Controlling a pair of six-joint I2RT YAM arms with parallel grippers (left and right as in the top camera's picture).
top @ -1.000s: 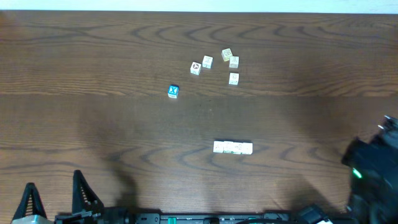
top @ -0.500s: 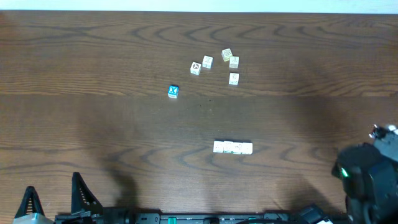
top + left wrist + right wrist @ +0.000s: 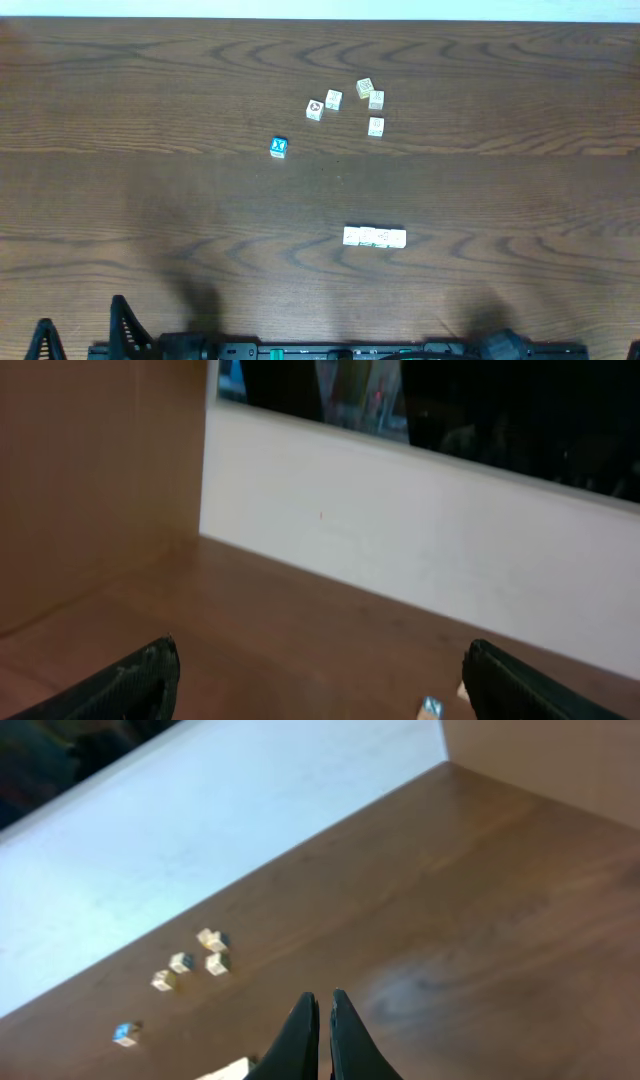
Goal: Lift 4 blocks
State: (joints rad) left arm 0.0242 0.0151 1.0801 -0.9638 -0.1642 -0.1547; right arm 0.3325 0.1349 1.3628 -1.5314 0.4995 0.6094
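No text can be read. Faint prints are seen on the blocks [image 3: 376, 126] and a white mark on the blue cube [image 3: 279, 147], too small to be made out.

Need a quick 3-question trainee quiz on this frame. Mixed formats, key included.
1. True or false: in the overhead view, the blue-faced cube lies left of the red-marked cream cube, not touching it.
2. The right gripper is: A) open, B) shut on a block, C) shut, holding nothing.
3. Fill in: the jaws of the left gripper stand ___.
Key: 1 true; 2 C; 3 open.
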